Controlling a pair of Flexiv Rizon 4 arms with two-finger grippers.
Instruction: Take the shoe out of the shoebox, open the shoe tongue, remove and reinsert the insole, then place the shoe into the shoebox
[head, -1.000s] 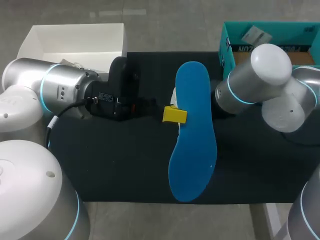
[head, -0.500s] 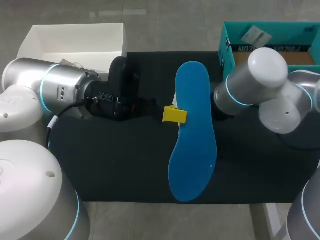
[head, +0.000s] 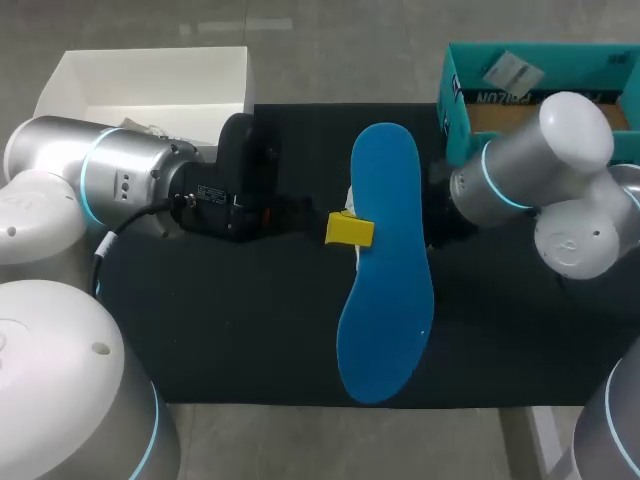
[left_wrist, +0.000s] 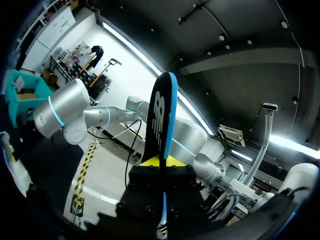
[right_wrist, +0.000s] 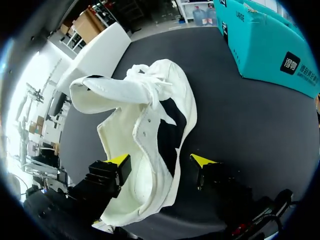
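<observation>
Overhead, the shoe (head: 349, 193) is almost wholly hidden under the insole (head: 385, 270), with only a white sliver at the insole's edge. The left gripper (head: 349, 230) shows one yellow tip beside the insole; the other is under it. The right gripper (right_wrist: 160, 160) is hidden overhead behind the right arm (head: 520, 180). The shoebox (head: 460, 110) beyond the insole is part covered by that arm and cut off at the edge.

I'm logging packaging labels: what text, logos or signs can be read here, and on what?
Teal shoebox: white lettering and a black square logo on its side; brand print, not quoted.
Insole: white brand logo on its black underside, not quoted.
Sticker on the left end effector: too small to read.
</observation>
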